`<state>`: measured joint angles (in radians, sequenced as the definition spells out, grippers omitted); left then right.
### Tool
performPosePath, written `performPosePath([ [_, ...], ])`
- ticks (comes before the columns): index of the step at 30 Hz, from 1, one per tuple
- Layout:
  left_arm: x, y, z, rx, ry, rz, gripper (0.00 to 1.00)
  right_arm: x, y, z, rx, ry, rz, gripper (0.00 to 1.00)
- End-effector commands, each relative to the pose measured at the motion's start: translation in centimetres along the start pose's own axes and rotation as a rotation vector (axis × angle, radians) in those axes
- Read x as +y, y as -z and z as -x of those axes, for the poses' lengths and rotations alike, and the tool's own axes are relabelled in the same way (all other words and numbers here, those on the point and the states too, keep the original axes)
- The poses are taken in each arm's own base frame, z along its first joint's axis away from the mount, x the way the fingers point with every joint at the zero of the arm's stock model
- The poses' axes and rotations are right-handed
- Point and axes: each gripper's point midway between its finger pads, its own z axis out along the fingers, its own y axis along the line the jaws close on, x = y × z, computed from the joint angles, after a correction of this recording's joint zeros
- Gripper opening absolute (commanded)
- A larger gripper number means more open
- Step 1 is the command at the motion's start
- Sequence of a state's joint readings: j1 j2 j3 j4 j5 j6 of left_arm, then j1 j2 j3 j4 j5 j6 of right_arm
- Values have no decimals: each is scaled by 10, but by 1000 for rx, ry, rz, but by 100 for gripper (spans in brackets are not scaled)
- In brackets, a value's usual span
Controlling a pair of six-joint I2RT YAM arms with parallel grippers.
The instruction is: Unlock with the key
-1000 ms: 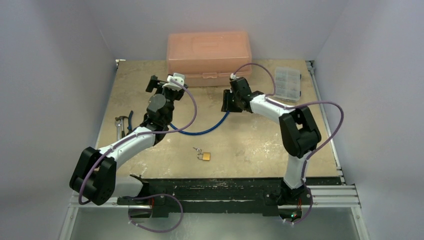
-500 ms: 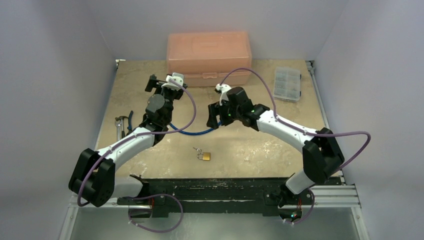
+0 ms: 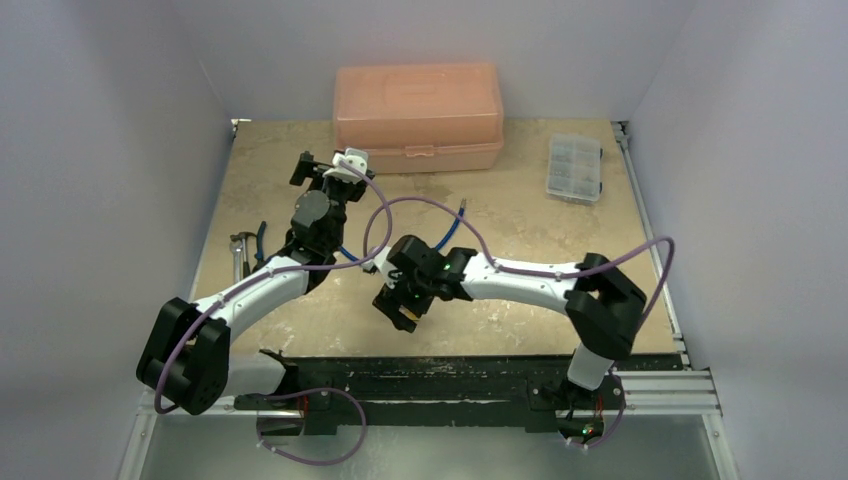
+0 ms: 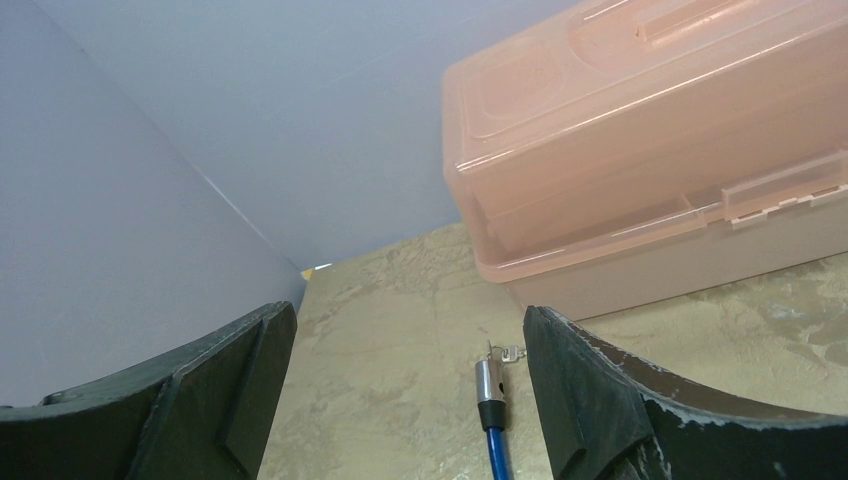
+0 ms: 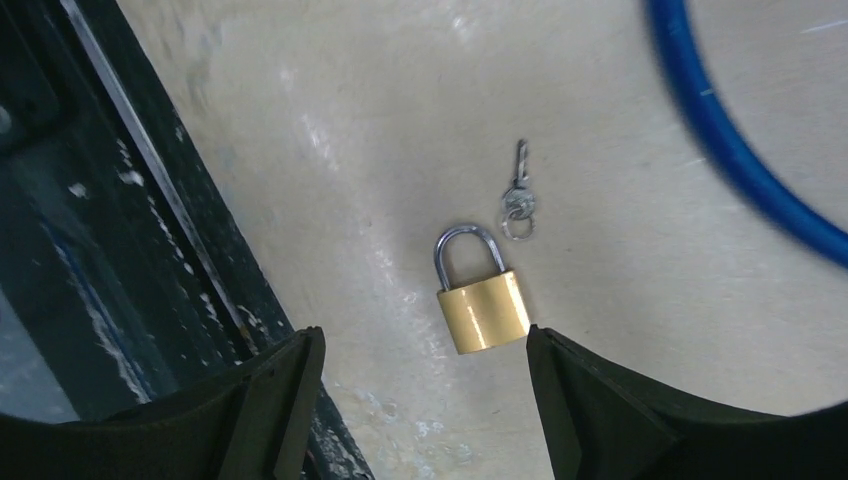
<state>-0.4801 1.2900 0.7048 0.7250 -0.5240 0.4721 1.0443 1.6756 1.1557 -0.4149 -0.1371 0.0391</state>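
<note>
The key (image 5: 518, 190) lies flat on the table (image 5: 650, 330), just beside the padlock (image 5: 482, 300), not yet in it. The right gripper (image 5: 425, 400) has swung over from the far side and now hovers above both, jaws apart and empty, so picking the key seems next. The left gripper (image 4: 410, 390) is also apart.

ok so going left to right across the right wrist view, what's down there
black rail → brass padlock → blue cable; the key lies within the padlock's left-right span, so it's left out
</note>
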Motion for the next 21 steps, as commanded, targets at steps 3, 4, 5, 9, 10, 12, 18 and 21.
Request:
performPosePath([
  [3,9,2,18,-61,18,18,90,-7,-18,-18,106,98,-55,83],
  [4,9,2,18,-62,17,18,90,-7,-20,-20,110,98,-56,83],
  [5,9,2,18,-62,17,18,90,-8,-23,-23,116,98,-62,84],
  [9,8,2,19,-67,22,11,89,-12,-31,-30,137,109,-103,84],
  [10,7,2,19,-68,22,7,89,-12,-33,-30,138,110,-107,84],
  [12,6,2,18,-66,22,5,89,-16,-36,-29,130,109,-128,84],
  [18,6,1,18,-66,23,5,89,-20,-47,-30,127,106,-147,79],
  [21,6,2,19,-69,26,5,89,-25,-51,-32,138,106,-175,70],
])
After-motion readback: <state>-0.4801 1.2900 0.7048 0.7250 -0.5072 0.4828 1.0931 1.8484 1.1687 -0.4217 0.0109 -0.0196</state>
